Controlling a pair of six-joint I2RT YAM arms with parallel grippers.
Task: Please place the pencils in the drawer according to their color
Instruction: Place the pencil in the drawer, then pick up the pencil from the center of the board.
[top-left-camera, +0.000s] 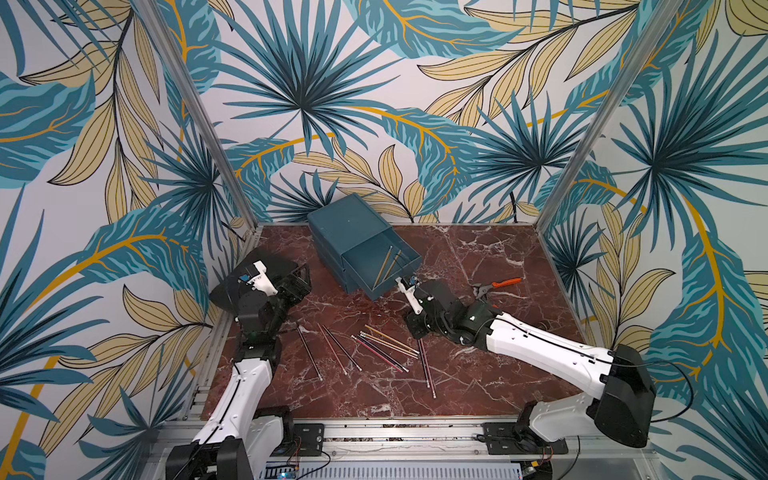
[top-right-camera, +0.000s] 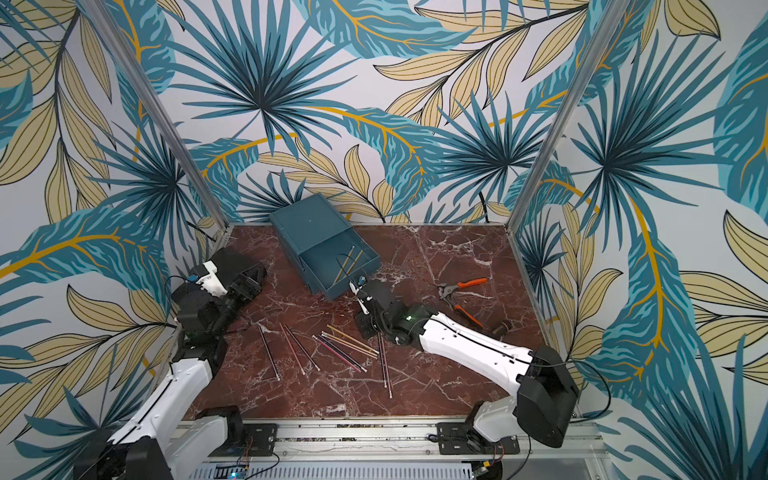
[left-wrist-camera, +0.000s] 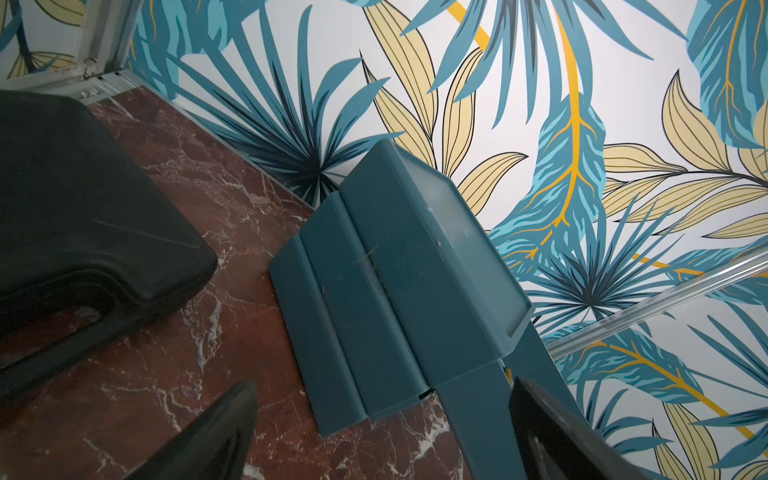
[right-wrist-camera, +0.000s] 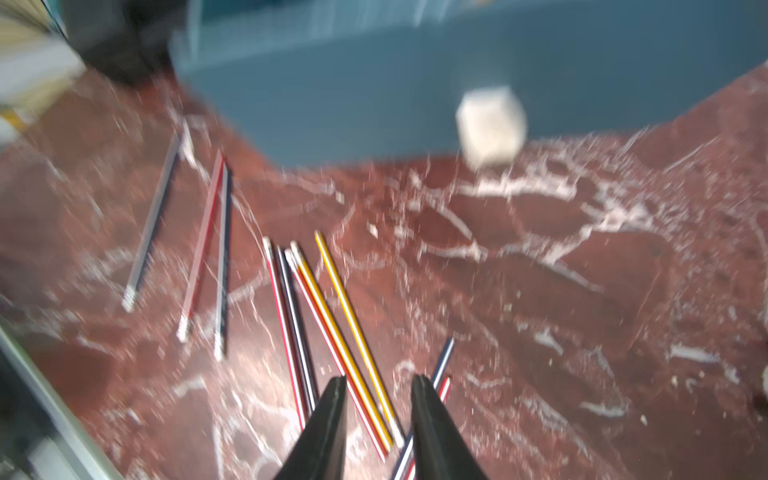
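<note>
Right claw (right-wrist-camera: 379, 379) hangs half-open and empty above the pencils (top-left-camera: 388, 347), left claw (left-wrist-camera: 382, 432) gaping. A yellow pencil (right-wrist-camera: 343, 345) and red pencil (right-wrist-camera: 337, 361) lie touching, so a pinch could snag both colours.

Both top views overlook the table (top-left-camera: 478, 374) (wrist views closer).

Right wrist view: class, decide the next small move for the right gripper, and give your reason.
Probably lower the right gripper, its jaws apart and empty, onto a yellow pencil lying beneath it and close. The open top drawer already holds two yellow pencils, so yellow seems to belong there.
</note>
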